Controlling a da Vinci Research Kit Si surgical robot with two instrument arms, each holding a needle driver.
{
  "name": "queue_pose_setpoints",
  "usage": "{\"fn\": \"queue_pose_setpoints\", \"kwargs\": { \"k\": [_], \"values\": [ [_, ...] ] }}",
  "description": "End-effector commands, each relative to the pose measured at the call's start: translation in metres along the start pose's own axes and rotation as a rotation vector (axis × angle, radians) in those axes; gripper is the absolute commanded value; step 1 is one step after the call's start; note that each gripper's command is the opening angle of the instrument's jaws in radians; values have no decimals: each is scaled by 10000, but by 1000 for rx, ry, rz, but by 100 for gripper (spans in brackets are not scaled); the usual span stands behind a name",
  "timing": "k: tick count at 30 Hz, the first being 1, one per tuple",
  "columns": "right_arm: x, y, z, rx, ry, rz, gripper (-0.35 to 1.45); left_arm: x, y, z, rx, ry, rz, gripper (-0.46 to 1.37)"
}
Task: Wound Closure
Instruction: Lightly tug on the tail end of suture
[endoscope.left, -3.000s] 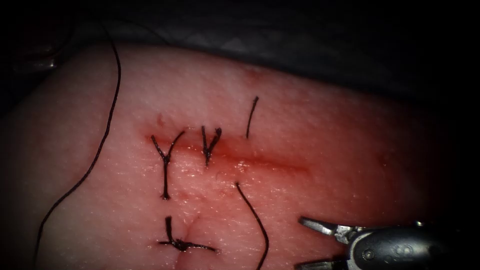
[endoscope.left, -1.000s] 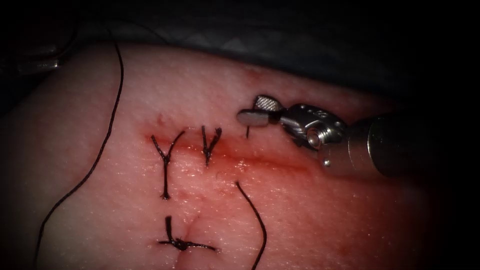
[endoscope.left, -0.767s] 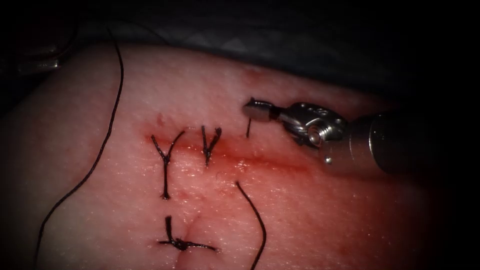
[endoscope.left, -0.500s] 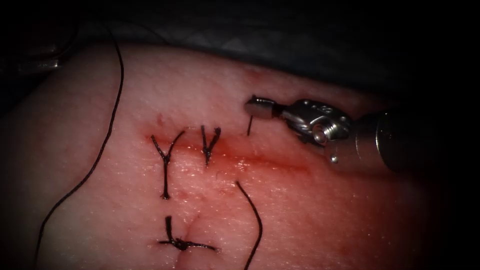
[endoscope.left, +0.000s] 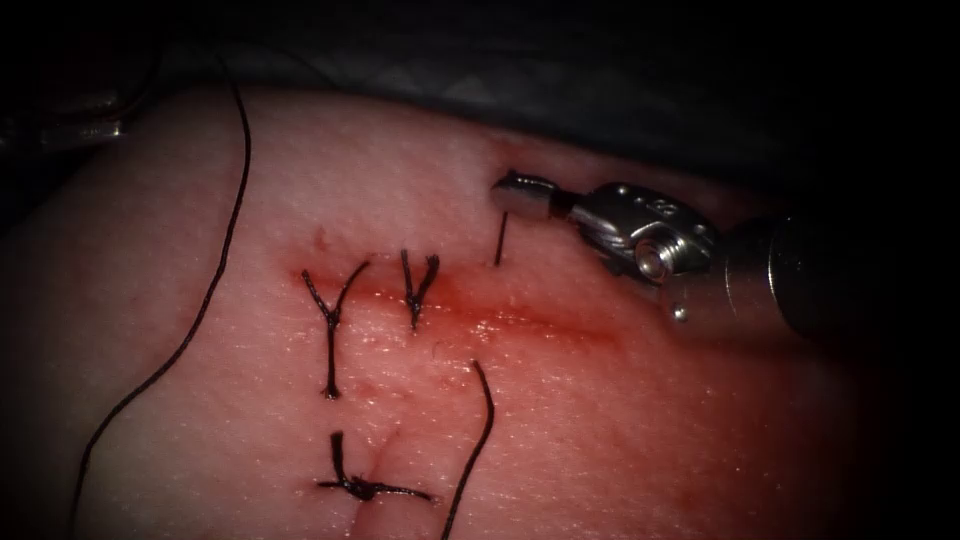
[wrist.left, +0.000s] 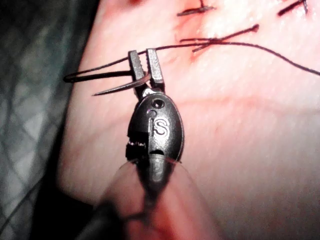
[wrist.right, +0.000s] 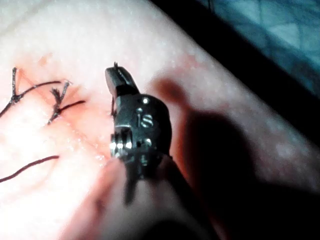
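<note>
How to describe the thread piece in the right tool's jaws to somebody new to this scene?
Find the red cut across the tissue. Above it in the endoscope view, right of two tied stitches, a short thread end leaves the tissue. Unlike other strands, the right tool grips its top; the left tool holds the needle, outside the tissue.

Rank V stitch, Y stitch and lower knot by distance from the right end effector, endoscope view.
Right end effector grips the thread end; left end effector grips the needle.
1. V stitch, on the cut.
2. Y stitch, farther left.
3. Lower knot, below the cut.
</note>
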Motion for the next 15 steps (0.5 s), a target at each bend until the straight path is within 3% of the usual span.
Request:
{"fn": "queue_pose_setpoints", "kwargs": {
  "k": [1, 15],
  "values": [
    [1, 0, -1, -4, -1, 0, -35, 0, 0, 0, -7, 0, 0, -35],
    [11, 4, -7, -8, 19, 8, -35, -1, 1, 0, -9, 2, 1, -35]
  ]
}}
